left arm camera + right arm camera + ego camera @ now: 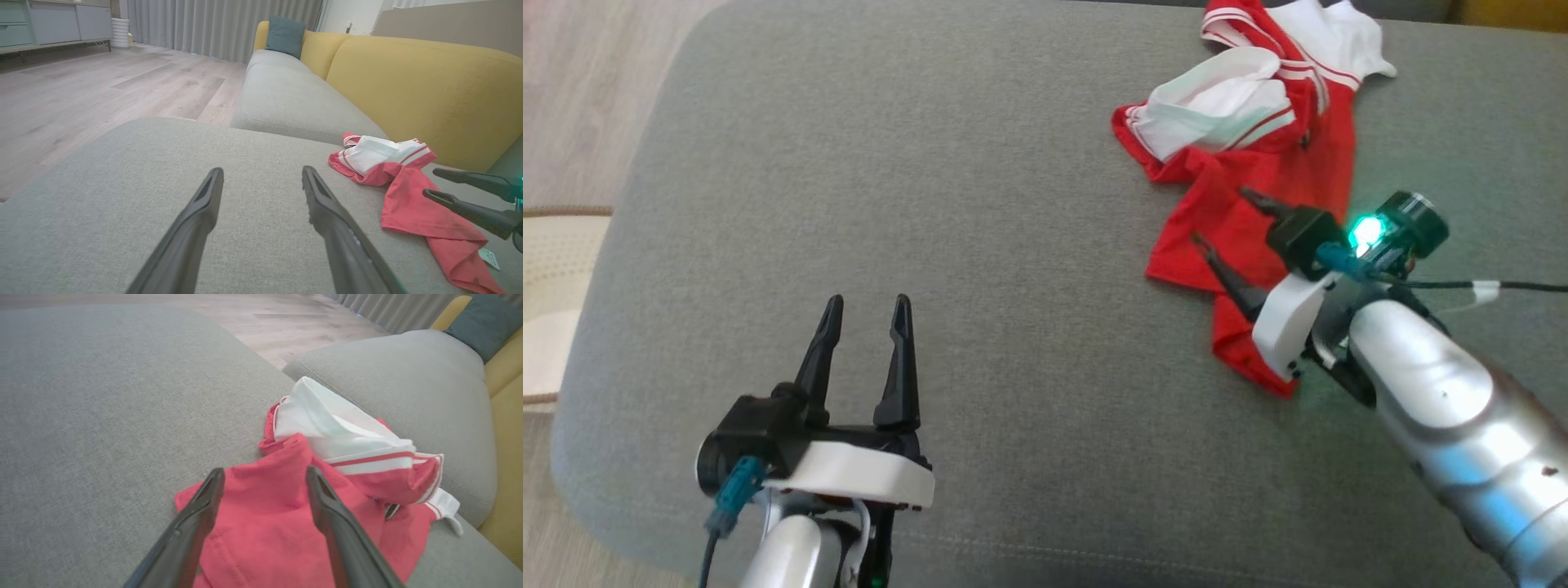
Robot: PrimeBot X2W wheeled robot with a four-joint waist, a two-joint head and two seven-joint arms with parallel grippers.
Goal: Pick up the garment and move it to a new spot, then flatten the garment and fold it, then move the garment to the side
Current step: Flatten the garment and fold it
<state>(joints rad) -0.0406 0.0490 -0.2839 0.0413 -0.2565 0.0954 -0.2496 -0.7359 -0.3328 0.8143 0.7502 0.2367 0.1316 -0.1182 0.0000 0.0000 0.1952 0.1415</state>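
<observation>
Garment (1298, 171): lying crumpled far right; likely soft, light.
Hold: best pinching near red edge.
Right hand (1221, 216), left hand (867, 302): gaping, empty.

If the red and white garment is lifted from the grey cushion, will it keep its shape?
Probably not: the garment lies crumpled in soft folds, so it should hang limp. It looks thin, so likely light. Pushed across the woven cushion, it would probably bunch up rather than slide.

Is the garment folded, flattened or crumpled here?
Crumpled: the garment lies bunched on the cushion, white layers heaped over wrinkled red fabric.
</observation>
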